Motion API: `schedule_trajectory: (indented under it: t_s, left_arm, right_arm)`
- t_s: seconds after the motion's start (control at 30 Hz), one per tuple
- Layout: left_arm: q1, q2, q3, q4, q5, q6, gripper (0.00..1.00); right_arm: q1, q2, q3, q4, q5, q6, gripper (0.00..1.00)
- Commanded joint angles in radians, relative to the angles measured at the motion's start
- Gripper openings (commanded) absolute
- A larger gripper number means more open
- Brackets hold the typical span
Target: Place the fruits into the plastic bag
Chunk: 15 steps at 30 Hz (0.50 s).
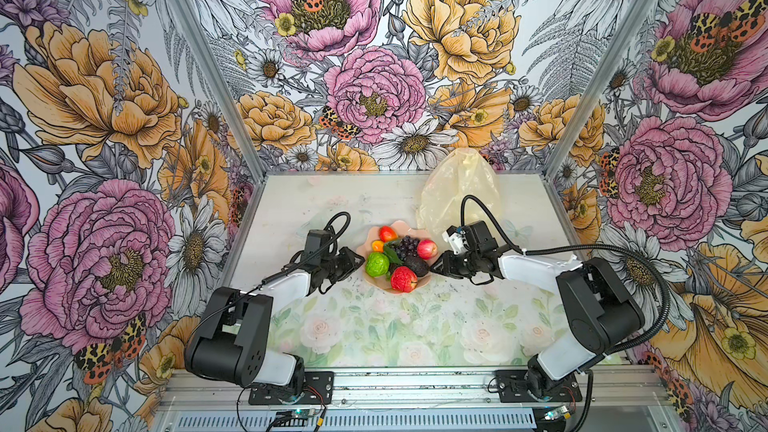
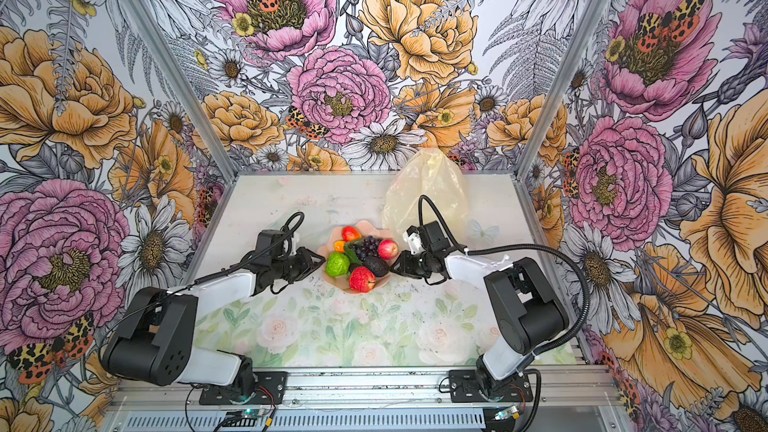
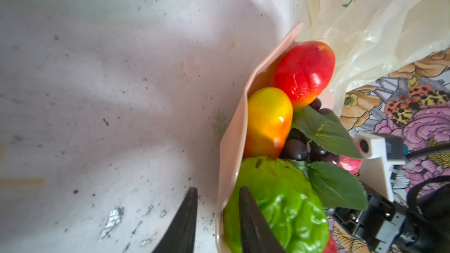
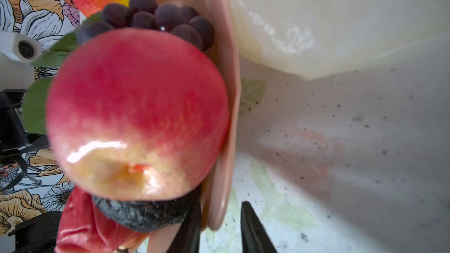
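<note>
Mid-frame in both top views, left gripper (image 1: 360,261) and right gripper (image 1: 436,264) flank the pink bowl (image 1: 409,228). Their jaws are partly open astride its rim, gripping nothing. The fruits (image 1: 399,253) sit heaped inside. Upper right, the plastic bag (image 1: 457,189) lies limp. Loading looks unstarted; the next move calls for opening the bag.

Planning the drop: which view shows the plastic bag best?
Both top views: the nearly whole plastic bag, behind the bowl. Left wrist view: only a crinkled part with orange print. Right wrist view: a blurred pale patch.
</note>
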Motion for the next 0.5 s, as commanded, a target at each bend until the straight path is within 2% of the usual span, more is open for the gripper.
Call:
schedule_trajectory:
  t_s: [0.0, 0.13, 0.27, 0.4, 0.47]
  left_arm:
    - [0.017, -0.047, 0.009, -0.038, -0.007, 0.02, 0.42]
    - [0.043, -0.106, 0.013, -0.103, 0.008, 0.042, 0.5]
    - [0.08, -0.18, 0.004, -0.164, 0.031, 0.05, 0.53]
    - [0.135, -0.301, 0.003, -0.238, 0.055, 0.044, 0.57]
    - [0.147, -0.366, 0.014, -0.275, 0.06, 0.031, 0.6]
  right_arm:
    - [0.004, -0.059, -0.02, -0.013, 0.018, 0.002, 0.32]
    - [0.001, -0.134, -0.046, -0.048, 0.026, 0.023, 0.34]
    - [-0.004, -0.242, -0.058, -0.141, 0.034, 0.034, 0.35]
    - [-0.011, -0.385, -0.02, -0.294, 0.054, 0.061, 0.38]
    - [-0.017, -0.444, 0.044, -0.409, 0.113, 0.074, 0.42]
